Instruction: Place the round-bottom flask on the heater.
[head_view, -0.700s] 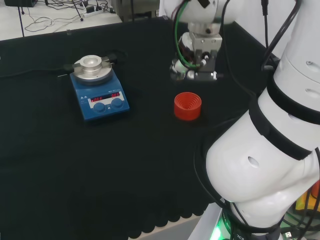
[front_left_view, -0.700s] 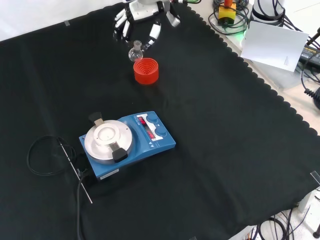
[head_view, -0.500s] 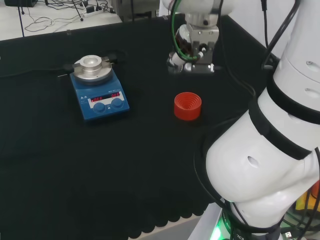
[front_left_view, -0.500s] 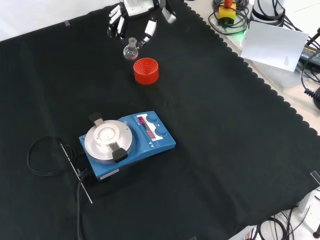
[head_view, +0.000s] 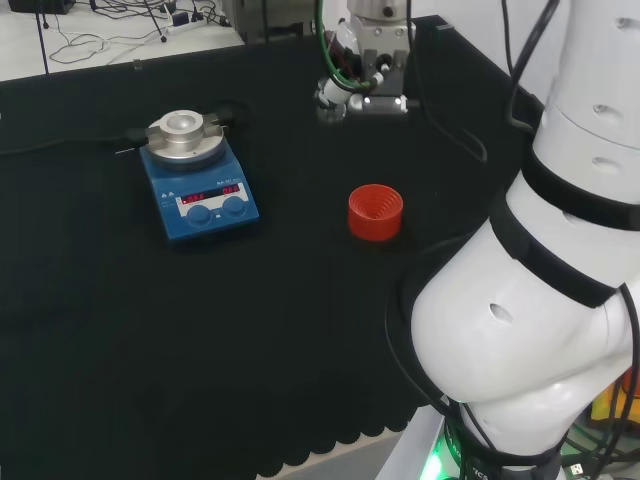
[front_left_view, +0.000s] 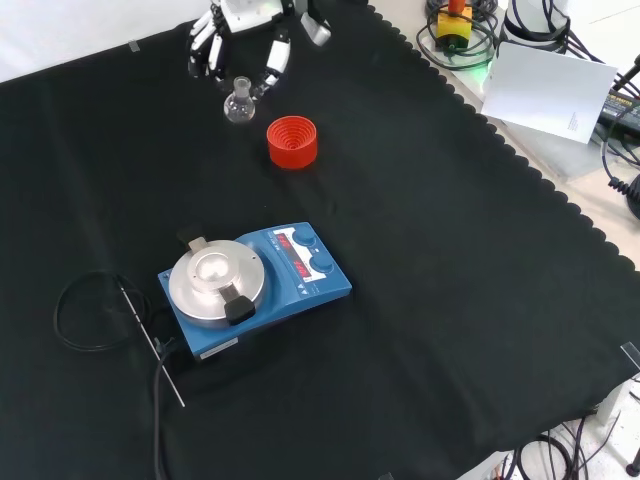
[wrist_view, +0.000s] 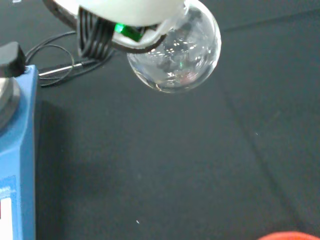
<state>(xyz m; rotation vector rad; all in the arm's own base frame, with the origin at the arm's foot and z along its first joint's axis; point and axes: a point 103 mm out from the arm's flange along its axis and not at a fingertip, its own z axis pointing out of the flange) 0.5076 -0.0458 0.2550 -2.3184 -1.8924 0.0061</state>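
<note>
The hand (front_left_view: 238, 30) is up off the tabletop (front_left_view: 450, 260), fingers (front_left_view: 205, 45) curled w/ the thumb round the neck of the round-bottom flask (front_left_view: 238, 103), pinching it so the clear bulb hangs just under the fingertips, neck up, not touching the cloth. In the wrist view the flask (wrist_view: 175, 52) sits right below the palm (wrist_view: 125, 12), a see-through globe w/ nothing I can make out inside; a bit of blue heater casing (wrist_view: 15, 165) shows off to one side of it & a sliver of red at the frame's edge. From the front view, the red ribbed stand (front_left_view: 292, 141) is the nearest thing to the hand, just beside & a little below the hanging flask, standing alone w/ nothing in it. The heater (front_left_view: 255, 287), blue box w/ a round silver plate on top (front_left_view: 216, 285), is well apart from the hand, farther down that view past the red stand; its plate is bare. In the head view the hand (head_view: 350, 80) hangs above the red stand (head_view: 375, 212), w/ the heater (head_view: 197, 176) off to its left. A thin metal probe & black cable (front_left_view: 95, 320) lie on the cloth beyond the heater, farthest from the hand.
</note>
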